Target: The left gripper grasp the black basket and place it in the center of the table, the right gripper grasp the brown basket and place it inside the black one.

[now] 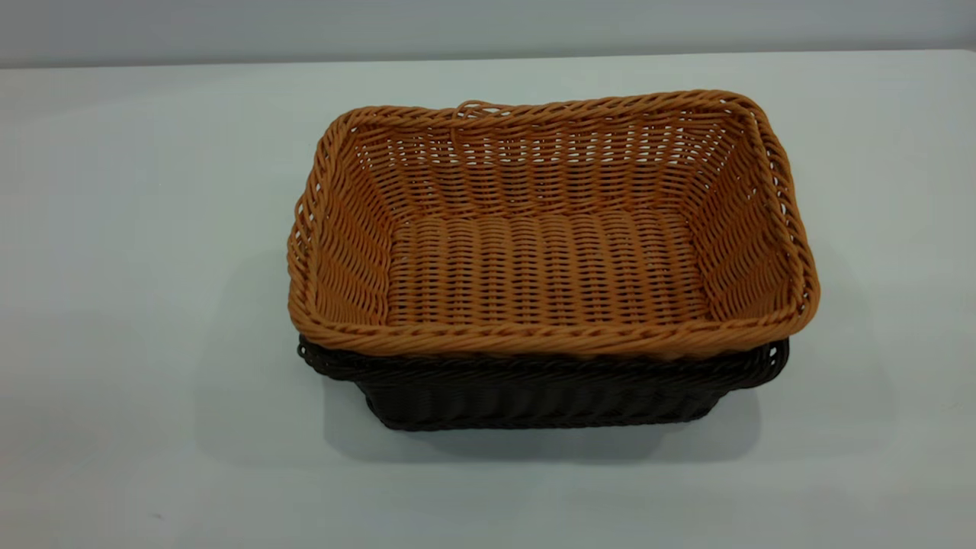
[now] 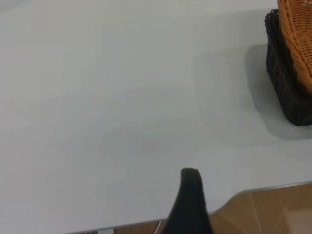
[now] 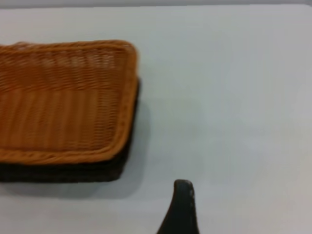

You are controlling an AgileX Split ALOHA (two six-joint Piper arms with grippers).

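Brown basket [image 1: 549, 229]: nested inside the black basket, centre of the exterior frame; its rim sits above the dark rim all round, and a small loop shows at its far rim.
Black basket [image 1: 534, 393]: on the table, under the brown one; only its near wall and rim corners show, lower centre of the exterior frame.
Table [image 1: 114, 267]: white top carrying the stacked pair.
Left gripper [image 2: 187, 204]: one dark finger at the bottom centre of the left wrist frame, over the table's edge, well apart from the baskets at that frame's upper right; holding nothing, but I cannot tell whether it is parted or closed.
Right gripper [image 3: 179, 207]: one dark finger at the bottom centre of the right wrist frame, apart from the baskets at that frame's left; holding nothing, spread cannot be told.
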